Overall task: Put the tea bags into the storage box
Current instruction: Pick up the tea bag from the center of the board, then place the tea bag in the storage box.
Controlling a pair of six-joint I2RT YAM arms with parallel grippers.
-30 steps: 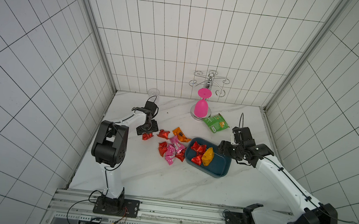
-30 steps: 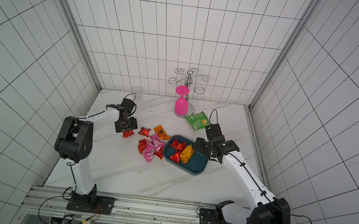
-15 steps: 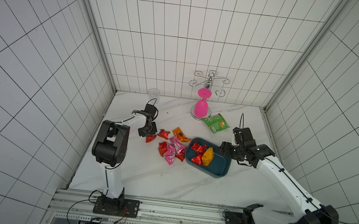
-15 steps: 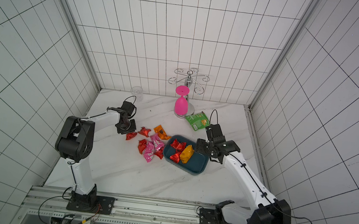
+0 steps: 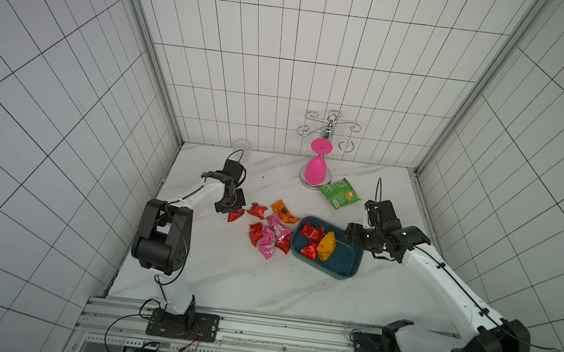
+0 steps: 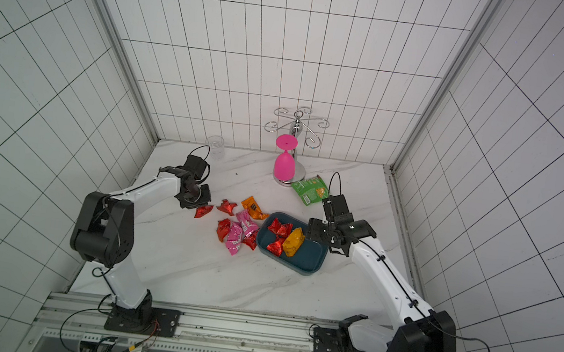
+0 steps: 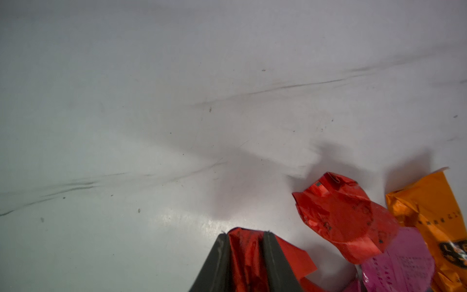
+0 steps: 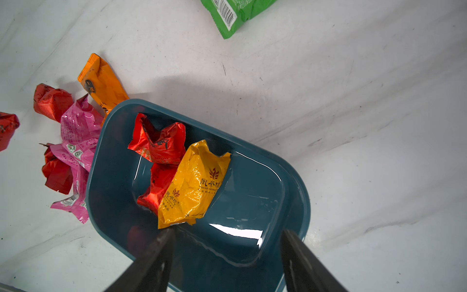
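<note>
My left gripper [image 5: 231, 211] [image 7: 243, 233] is shut on a red tea bag [image 5: 236, 215] [image 7: 246, 255] left of the loose pile; whether it has left the tabletop I cannot tell. Several more tea bags, red [image 5: 257, 210], orange [image 5: 283, 212] and pink [image 5: 271, 237], lie between it and the storage box [image 5: 341, 264] [image 8: 252, 197]. That dark teal tray holds two red sachets [image 5: 311, 231] and a yellow one [image 5: 325, 250] [image 8: 194, 182]. Above the box's right end, my right gripper [image 5: 352, 235] [image 8: 227, 233] stands open and holds nothing.
A green snack packet [image 5: 338, 195] lies behind the box. A pink goblet [image 5: 316, 169] hangs upside down on a metal rack [image 5: 328, 131] at the back wall. A clear tumbler [image 5: 241, 147] stands at the back left. Tiled walls close three sides.
My left gripper went from open to shut on the red tea bag at the pile's left edge. The right arm has hardly moved.
</note>
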